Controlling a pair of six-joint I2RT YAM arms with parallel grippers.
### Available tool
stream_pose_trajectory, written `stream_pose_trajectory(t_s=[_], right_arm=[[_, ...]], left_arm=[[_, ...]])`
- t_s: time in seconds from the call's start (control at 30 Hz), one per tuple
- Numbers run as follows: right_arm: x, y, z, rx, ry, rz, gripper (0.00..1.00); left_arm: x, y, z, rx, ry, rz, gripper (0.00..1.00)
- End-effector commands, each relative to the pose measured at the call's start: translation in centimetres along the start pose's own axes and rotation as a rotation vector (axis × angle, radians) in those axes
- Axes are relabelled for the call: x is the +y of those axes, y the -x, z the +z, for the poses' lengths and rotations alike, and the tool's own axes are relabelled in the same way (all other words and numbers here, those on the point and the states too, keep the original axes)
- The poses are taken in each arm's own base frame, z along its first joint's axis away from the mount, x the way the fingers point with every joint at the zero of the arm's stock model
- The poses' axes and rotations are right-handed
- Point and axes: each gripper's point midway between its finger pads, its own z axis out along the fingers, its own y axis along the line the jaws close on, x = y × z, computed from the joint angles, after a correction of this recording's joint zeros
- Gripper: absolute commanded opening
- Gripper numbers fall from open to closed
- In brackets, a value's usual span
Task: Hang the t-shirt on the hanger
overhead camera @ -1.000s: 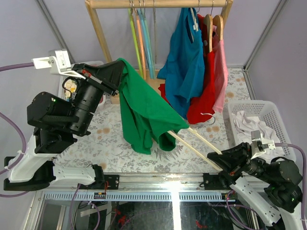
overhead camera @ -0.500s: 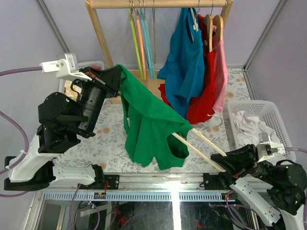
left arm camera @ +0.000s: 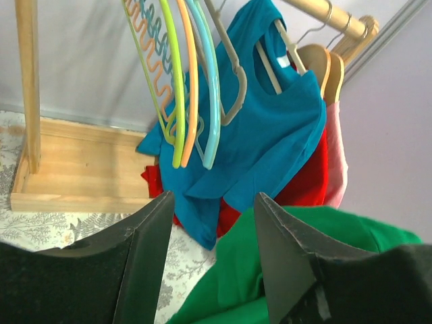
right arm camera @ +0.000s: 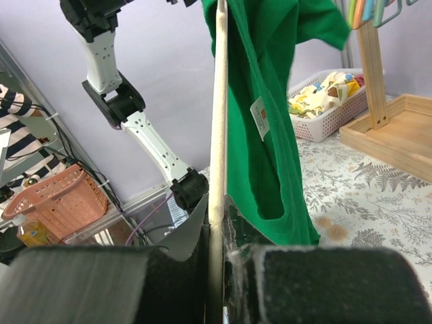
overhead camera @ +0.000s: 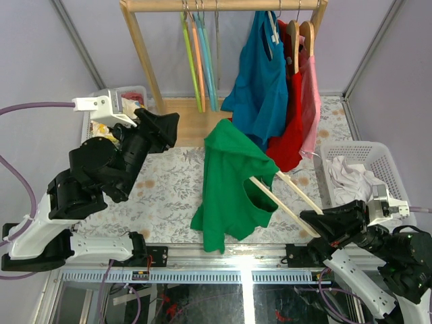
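Observation:
The green t-shirt (overhead camera: 233,182) hangs draped over the raised end of the pale beige hanger (overhead camera: 287,206), above the table's middle. My right gripper (overhead camera: 316,226) is shut on the hanger's lower arm near the front right. In the right wrist view the hanger arm (right arm camera: 217,121) runs straight up from the shut gripper (right arm camera: 217,233), with the t-shirt (right arm camera: 263,101) hanging on its right side. My left gripper (overhead camera: 167,125) is open and empty, left of the shirt and apart from it. In the left wrist view the t-shirt is at the lower right, partly behind the open gripper (left arm camera: 212,202). The hanger's hook is hidden.
A wooden rack (overhead camera: 145,57) at the back holds green, orange and blue hangers (overhead camera: 199,61), a blue garment (overhead camera: 260,88) and red and pink garments (overhead camera: 297,115). A white basket (overhead camera: 388,165) of cloth stands at right. A small basket (overhead camera: 128,94) stands at back left.
My left gripper has let go of the t-shirt and moved down. The shirt has swung right and now hangs from the hanger alone. The right gripper still holds the hanger.

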Motion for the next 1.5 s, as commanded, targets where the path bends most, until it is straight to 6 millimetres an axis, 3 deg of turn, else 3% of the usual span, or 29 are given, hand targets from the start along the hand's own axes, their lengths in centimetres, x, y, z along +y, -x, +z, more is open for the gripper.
stream_pose_trajectory(t_s=[0.0, 0.4, 0.53, 0.73, 0.93, 1.0, 1.17, 1.27, 1.47], right_arm=[[0.5, 4.1, 0.7, -0.123, -0.014, -0.06, 0.0], [-0.4, 2.9, 1.1, -0.058, -0.049, -0.04, 0.0], [-0.7, 2.5, 1.4, -0.043, -0.052, -0.038, 0.0], [-0.8, 2.0, 1.8, -0.029, -0.038, -0.028, 0.0], [-0.7, 1.8, 2.0, -0.013, -0.028, -0.022, 0.0], [-0.7, 1.7, 2.1, -0.008, -0.024, -0.022, 0.0], [-0.9, 1.5, 2.0, -0.002, -0.033, -0.023, 0.0], [-1.1, 1.3, 1.9, 0.001, -0.043, -0.026, 0.0], [-1.1, 1.2, 1.4, 0.019, -0.061, -0.032, 0.0]], left_arm=[[-0.1, -2.2, -0.5, 0.09, -0.03, 0.026, 0.5], [-2.8, -8.1, -0.7, 0.239, -0.225, 0.188, 0.52], [-3.1, -8.8, -1.2, 0.24, -0.292, 0.198, 0.54], [-3.2, -9.3, -0.2, 0.215, -0.271, 0.257, 0.54], [-3.5, -8.2, 0.5, 0.16, -0.258, 0.277, 0.52], [-3.9, -7.9, 0.7, 0.152, -0.265, 0.289, 0.44], [-4.7, -7.2, 0.7, 0.148, -0.289, 0.291, 0.09], [-5.0, -6.9, 0.6, 0.152, -0.297, 0.282, 0.01], [-6.0, -5.1, 0.3, 0.13, -0.328, 0.255, 0.0]])
